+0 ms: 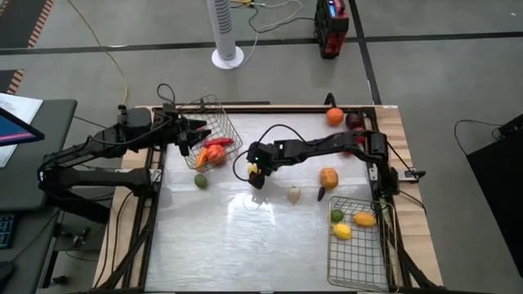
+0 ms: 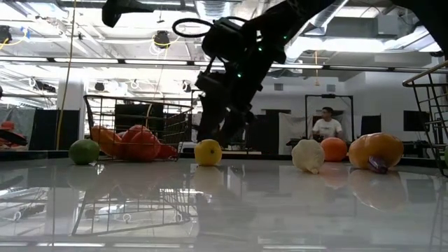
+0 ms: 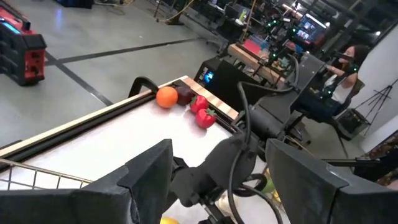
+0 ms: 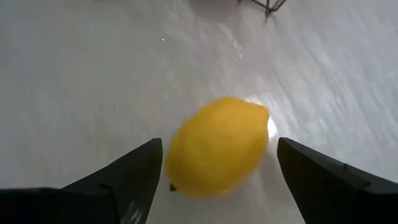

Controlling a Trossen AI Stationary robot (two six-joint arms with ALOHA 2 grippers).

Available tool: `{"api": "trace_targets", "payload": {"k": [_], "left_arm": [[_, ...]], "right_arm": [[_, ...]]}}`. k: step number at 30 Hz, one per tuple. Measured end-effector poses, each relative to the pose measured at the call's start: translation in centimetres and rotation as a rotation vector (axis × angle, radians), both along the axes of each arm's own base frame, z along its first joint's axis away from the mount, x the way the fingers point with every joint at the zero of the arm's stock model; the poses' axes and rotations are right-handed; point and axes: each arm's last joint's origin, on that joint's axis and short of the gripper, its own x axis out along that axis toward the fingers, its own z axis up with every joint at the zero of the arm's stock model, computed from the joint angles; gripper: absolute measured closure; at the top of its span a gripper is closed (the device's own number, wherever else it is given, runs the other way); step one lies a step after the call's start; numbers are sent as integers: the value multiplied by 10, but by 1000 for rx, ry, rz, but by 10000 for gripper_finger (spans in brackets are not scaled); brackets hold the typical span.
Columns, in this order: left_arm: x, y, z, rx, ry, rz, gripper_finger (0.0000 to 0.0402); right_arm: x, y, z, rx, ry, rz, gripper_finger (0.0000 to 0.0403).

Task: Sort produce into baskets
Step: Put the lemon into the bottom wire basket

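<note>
A white table (image 1: 245, 245) is holding two silver wire baskets and scattered toy produce. The right gripper (image 1: 256, 173) is reaching down near the middle of the table, its fingers (image 4: 134, 171) standing spread on either side of a yellow lemon (image 4: 217, 146) that is lying on the table surface; a gap is showing between the lemon and each finger, so nothing is being pinched. Taking this lemon as the landmark: toward the left arm, a tilted basket (image 1: 214, 131) is sitting with red and orange produce (image 1: 212, 153) piled inside, and the left gripper (image 1: 189, 131) is hovering well above that basket with its fingers (image 3: 146, 171) standing apart and holding nothing. A green lime (image 1: 200, 180) is lying on the table just in front of that basket. On the lemon's other side, a white garlic (image 1: 294, 194) is lying near, with an orange-yellow fruit (image 1: 328, 177) beyond it. Farther off, toward the table's near right corner, the second basket (image 1: 359, 245) is holding two yellow pieces (image 1: 353, 225) and a lime (image 1: 337, 216). An orange (image 1: 334, 116) is sitting at the far right corner.
</note>
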Motion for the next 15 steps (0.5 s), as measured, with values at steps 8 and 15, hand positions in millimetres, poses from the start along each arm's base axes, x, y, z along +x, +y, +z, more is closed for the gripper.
{"api": "trace_targets", "payload": {"k": [8,15], "left_arm": [[0,0,0,0,0,1,157],[0,0,0,-8,-3,3,157]], "right_arm": [[0,-3,-15,-32,-28,28,96],[-1,-3,-16,-34,-20,30,127]]}}
